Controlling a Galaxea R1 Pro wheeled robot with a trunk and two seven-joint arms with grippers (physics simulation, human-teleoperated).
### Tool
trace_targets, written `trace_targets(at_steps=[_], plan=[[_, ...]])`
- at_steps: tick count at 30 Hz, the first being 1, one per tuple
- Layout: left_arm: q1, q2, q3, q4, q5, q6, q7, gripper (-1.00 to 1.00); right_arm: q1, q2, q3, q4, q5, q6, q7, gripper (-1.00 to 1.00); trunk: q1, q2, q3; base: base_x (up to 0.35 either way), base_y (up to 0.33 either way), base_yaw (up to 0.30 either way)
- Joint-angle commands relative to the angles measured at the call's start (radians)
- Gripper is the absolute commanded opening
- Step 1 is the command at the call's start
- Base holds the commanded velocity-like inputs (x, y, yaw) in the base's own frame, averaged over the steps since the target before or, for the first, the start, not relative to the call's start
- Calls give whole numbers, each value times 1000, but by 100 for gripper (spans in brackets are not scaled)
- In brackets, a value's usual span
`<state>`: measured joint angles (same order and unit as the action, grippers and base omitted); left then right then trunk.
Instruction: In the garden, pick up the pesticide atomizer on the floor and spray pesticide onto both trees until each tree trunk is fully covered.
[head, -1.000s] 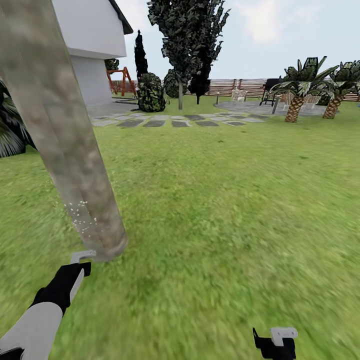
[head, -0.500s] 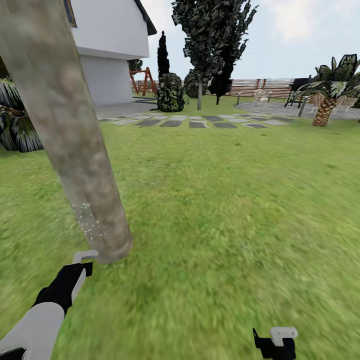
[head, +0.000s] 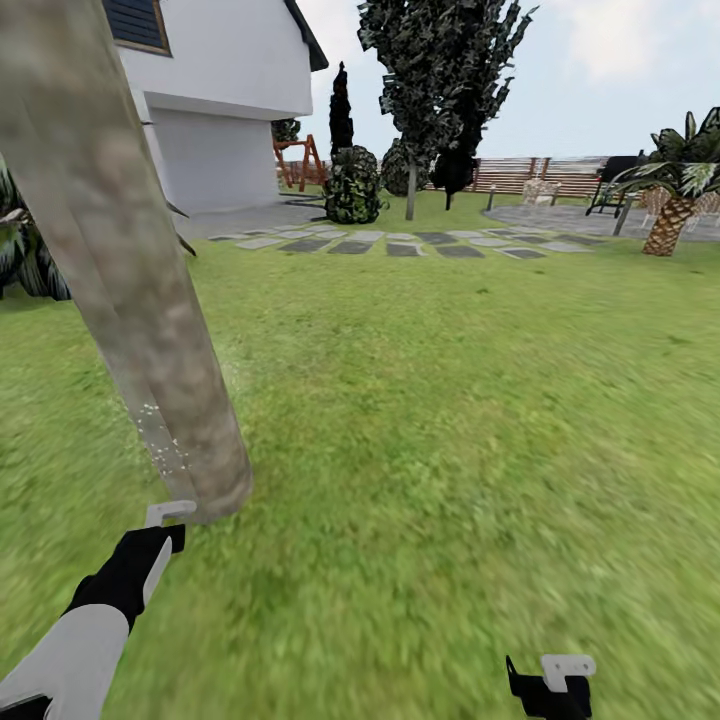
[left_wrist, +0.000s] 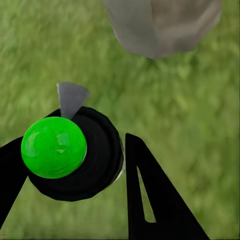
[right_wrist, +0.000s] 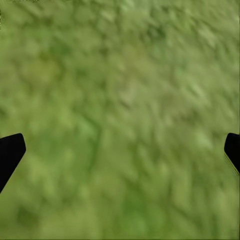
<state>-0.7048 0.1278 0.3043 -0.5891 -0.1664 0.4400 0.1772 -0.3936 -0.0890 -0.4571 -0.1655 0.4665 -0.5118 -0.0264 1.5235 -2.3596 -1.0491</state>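
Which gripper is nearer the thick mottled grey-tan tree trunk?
Left. The left gripper, shut on the black atomizer with green cap, sits beside the trunk base. The right gripper hangs open over bare lawn, well away.

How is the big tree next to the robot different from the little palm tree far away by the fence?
The big tree's trunk is smooth, mottled grey-tan and bare; the palm's trunk is brown and scaly. The big tree's trunk runs out of the head view with no leaves showing, while the palm is short and shows its green fronds. The big tree's trunk carries pale specks low down; none can be made out on the palm's trunk. Both stand on the lawn.
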Motion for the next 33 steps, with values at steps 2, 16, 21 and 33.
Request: trace_targets(at_steps=[2, 16, 21, 33], plan=[[-1, -1, 3, -1, -11, 6, -2, -100, -1, 0, -7, 1, 11, -4, -3, 100, 0, 0, -1, 0, -271, 275], [-1, 3, 5, -1, -11, 17, -100, -100, -1, 0, -7, 1, 11, -4, -3, 100, 0, 0, -1, 98, -269, 255], [-1, 3, 4, -1, -12, 17, -100, -100, -1, -3, -8, 1, 11, -4, -3, 100, 0, 0, -1, 171, -246, 12], [-1, 3, 5, -1, -13, 16, -97, -100, -1, -3, -8, 1, 11, -4, -3, 100, 0, 0, -1, 172, -245, 0]])
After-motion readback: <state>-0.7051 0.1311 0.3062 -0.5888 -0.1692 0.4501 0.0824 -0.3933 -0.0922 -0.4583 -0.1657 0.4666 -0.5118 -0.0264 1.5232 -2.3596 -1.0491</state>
